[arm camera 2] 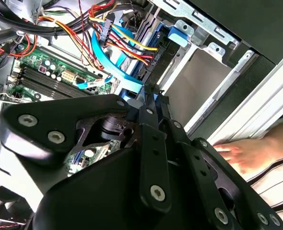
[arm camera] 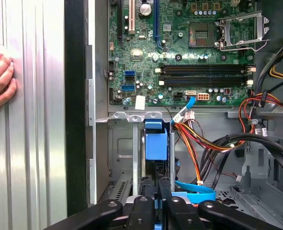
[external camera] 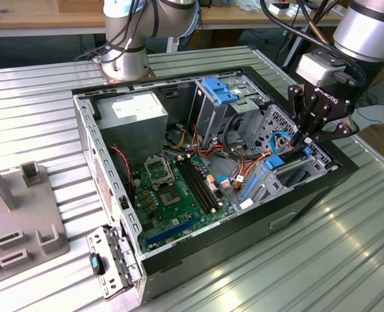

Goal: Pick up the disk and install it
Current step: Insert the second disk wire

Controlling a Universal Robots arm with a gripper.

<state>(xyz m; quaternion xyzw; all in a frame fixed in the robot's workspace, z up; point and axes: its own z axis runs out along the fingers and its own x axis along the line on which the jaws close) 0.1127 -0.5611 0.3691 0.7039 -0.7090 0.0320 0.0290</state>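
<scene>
The disk (arm camera: 155,143) stands on edge in a slot of the metal drive bay (arm camera: 127,143) at the front of the open computer case (external camera: 308,195). Its blue side rail (external camera: 274,162) shows in the exterior view. My gripper (external camera: 303,140) hangs over that bay at the exterior view's right. In the first wrist view my gripper (arm camera: 156,191) has its black fingers (arm camera: 148,194) close together on the disk's near edge, with a strip of blue between them. In the second wrist view my gripper (arm camera 2: 151,96) points down into the same bay.
Orange, red and blue cables (arm camera: 198,148) crowd beside the bay. The green motherboard (external camera: 172,201), a grey power-supply box (external camera: 136,114) and a blue-latched drive cage (external camera: 219,91) lie inside the case. A person's hand (arm camera: 0,81) rests on the ribbed table (external camera: 347,260) beside the case.
</scene>
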